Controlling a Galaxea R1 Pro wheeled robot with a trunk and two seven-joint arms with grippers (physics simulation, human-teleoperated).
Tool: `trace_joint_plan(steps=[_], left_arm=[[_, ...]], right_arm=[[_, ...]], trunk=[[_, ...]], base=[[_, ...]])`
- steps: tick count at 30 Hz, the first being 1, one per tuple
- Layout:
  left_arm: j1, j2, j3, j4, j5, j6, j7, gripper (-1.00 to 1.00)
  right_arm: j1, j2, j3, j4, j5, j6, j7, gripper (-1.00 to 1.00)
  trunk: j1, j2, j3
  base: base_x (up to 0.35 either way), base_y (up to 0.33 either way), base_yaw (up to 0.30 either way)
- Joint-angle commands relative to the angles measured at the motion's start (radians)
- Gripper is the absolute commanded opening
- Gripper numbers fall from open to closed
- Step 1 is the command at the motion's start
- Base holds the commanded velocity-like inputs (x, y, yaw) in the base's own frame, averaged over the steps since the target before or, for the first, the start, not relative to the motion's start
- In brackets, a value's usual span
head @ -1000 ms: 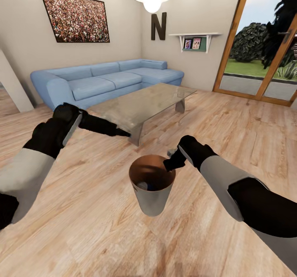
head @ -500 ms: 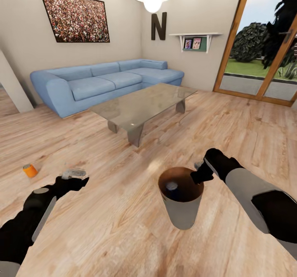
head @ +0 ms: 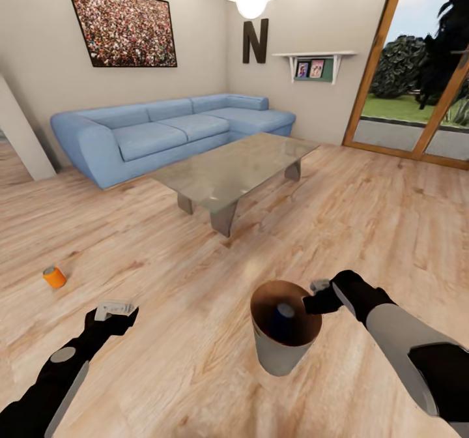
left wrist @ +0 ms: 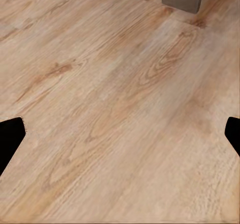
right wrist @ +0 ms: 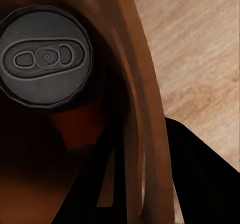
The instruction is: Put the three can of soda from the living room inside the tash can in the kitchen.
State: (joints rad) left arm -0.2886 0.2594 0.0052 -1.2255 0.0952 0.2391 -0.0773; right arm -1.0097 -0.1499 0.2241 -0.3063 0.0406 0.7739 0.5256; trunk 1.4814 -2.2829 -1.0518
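Note:
The pale grey tash can (head: 277, 358) with a copper-brown inside hangs tilted just above the living room floor. My right gripper (head: 314, 304) is shut on its rim (right wrist: 145, 109), one black finger (right wrist: 200, 179) outside the wall. A dark blue can of soda (head: 283, 317) stands inside, its silver top (right wrist: 47, 59) facing the right wrist view. An orange can of soda (head: 54, 276) lies on the floor at the left. My left gripper (head: 116, 312) hovers low over bare planks to the right of that can, open (left wrist: 120, 136) and empty.
A glass coffee table (head: 234, 167) stands ahead, with the light-blue corner sofa (head: 163, 131) behind it. Glass garden doors (head: 417, 99) are at the right. A white wall corner (head: 19, 138) juts in at the left.
My left arm has dropped from beside the table down near the floor, uncovering the orange can. The right gripper has carried the bin a little right. The view has tilted slightly.

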Motion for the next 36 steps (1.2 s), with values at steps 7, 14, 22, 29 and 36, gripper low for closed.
trace_joint_plan(steps=[7, 14, 22, 29, 36], left_arm=[[0.023, -0.003, 0.002, 0.042, 0.069, -0.012, -0.004, 1.00], [0.025, -0.003, 0.002, 0.066, 0.087, -0.012, -0.004, 1.00], [0.025, -0.003, 0.003, 0.069, 0.088, -0.012, -0.004, 1.00], [0.025, -0.003, 0.003, 0.068, 0.089, -0.012, -0.004, 1.00], [0.025, -0.003, 0.003, 0.069, 0.089, -0.012, -0.004, 1.00]], right_arm=[[0.016, 0.001, -0.016, -0.051, -0.026, -0.018, -0.081, -1.00], [0.021, 0.008, -0.032, -0.057, -0.027, -0.019, -0.089, -1.00], [0.028, 0.011, -0.033, -0.057, -0.028, -0.019, -0.091, -1.00], [0.030, 0.012, -0.032, -0.057, -0.029, -0.019, -0.091, -1.00], [0.031, 0.023, -0.034, -0.057, -0.028, -0.017, -0.092, -1.00]], trunk=[[0.000, 0.000, 0.000], [0.000, 0.000, 0.000], [0.000, 0.000, 0.000], [0.000, 0.000, 0.000], [0.000, 0.000, 0.000]], base=[[0.214, 0.243, 0.000], [0.250, 0.237, 0.000], [0.257, 0.233, 0.000], [0.256, 0.234, 0.000], [0.232, 0.252, 0.000]])
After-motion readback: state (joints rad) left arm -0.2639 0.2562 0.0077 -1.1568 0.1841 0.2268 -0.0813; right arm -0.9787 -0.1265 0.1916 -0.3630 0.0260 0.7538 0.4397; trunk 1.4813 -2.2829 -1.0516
